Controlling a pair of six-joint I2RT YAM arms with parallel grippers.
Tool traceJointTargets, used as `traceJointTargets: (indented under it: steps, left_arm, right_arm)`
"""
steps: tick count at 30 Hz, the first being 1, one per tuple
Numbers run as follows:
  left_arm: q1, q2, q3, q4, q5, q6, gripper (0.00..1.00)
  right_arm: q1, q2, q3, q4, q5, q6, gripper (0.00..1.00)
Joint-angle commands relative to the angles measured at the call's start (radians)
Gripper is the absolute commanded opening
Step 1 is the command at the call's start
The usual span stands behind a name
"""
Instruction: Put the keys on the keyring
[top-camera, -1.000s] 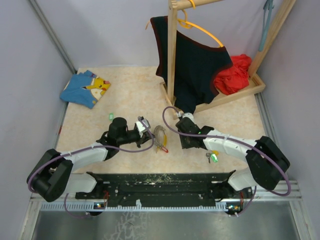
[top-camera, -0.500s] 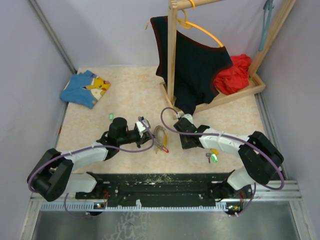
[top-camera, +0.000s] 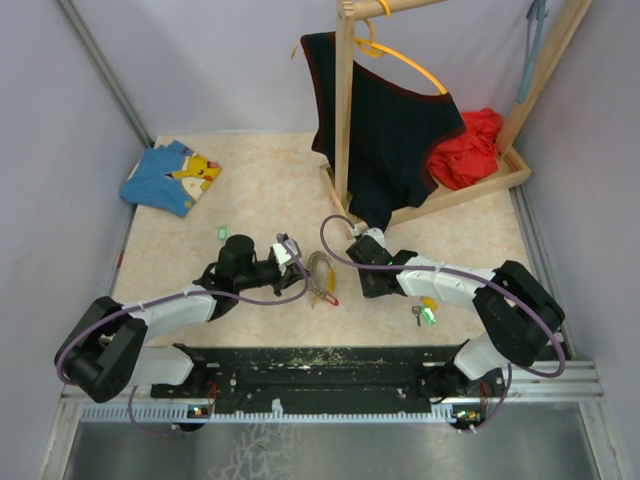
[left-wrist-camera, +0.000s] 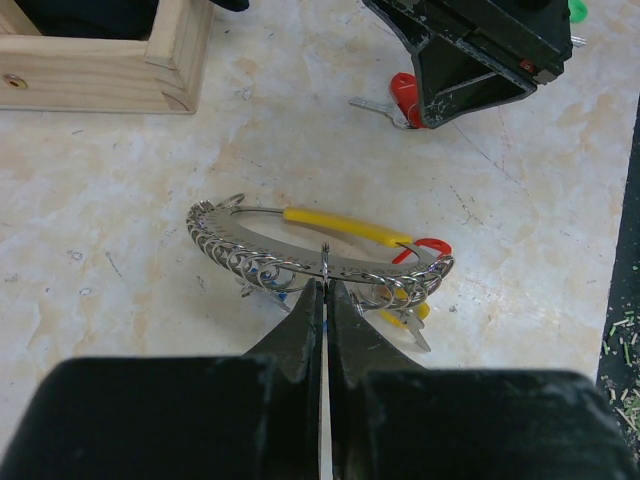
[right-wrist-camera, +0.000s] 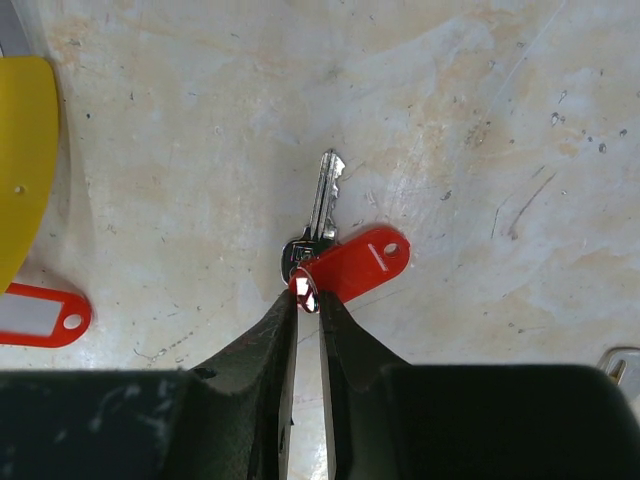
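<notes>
The keyring (top-camera: 318, 270), a yellow bar on a silvery chain loop with red and blue tags, stands tilted on the table between the arms. My left gripper (top-camera: 300, 262) is shut on its chain edge (left-wrist-camera: 325, 262); the yellow bar (left-wrist-camera: 340, 228) is on the far side. My right gripper (top-camera: 368, 290) is low at the table, its jaws still slightly open around the small ring of a silver key (right-wrist-camera: 322, 210) with a red tag (right-wrist-camera: 355, 263). That key lies flat. A green-tagged key (top-camera: 428, 317) and a yellow tag (top-camera: 428, 302) lie by the right forearm.
A wooden rack base (top-camera: 425, 205) with a black garment (top-camera: 390, 140) on an orange hanger stands behind the right gripper. A red cloth (top-camera: 468, 150), a blue cloth (top-camera: 172, 176) and a small green tag (top-camera: 222, 233) lie further off. A black rail (top-camera: 320, 365) runs along the near edge.
The right forearm has swung a little left and back, uncovering more of the yellow tag beside it. The left gripper and keyring have stayed put.
</notes>
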Motion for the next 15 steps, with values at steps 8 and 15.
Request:
traceJointTargets:
  steps: [8, 15]
  left_arm:
    - [-0.005, 0.002, 0.016, 0.023, 0.026, 0.014, 0.01]
    - [-0.005, 0.003, 0.018, 0.022, 0.028, 0.015, 0.01]
  right_arm:
    - [0.000, 0.004, 0.061, 0.036, 0.015, 0.005, 0.15]
    - [-0.002, 0.013, 0.059, 0.034, 0.016, 0.007, 0.09]
